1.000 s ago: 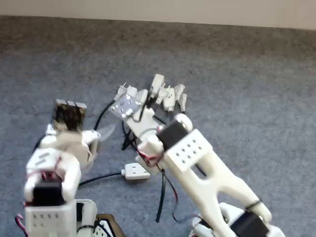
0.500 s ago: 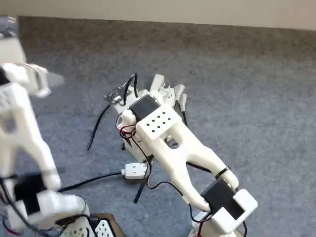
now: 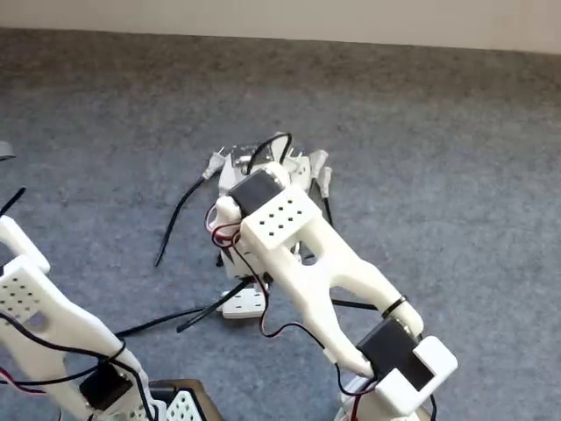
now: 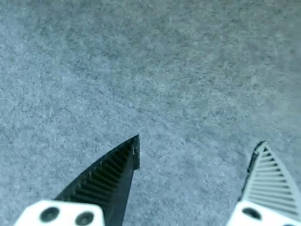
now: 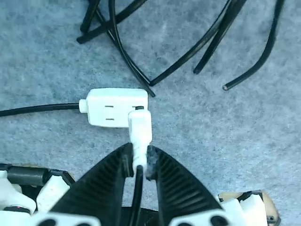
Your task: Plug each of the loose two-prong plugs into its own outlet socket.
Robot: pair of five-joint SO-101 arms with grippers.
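White plug (image 5: 140, 128), pinched by right tool (image 5: 139, 157), touches outlet socket (image 5: 114, 113).

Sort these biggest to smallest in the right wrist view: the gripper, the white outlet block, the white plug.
1. right gripper, though nearness to the camera inflates it
2. white outlet block
3. white plug, pinched between the fingers

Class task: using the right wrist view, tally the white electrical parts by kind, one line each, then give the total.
Outlet block: 1
Two-prong plug, held in the right gripper jaws: 1
Total: 2
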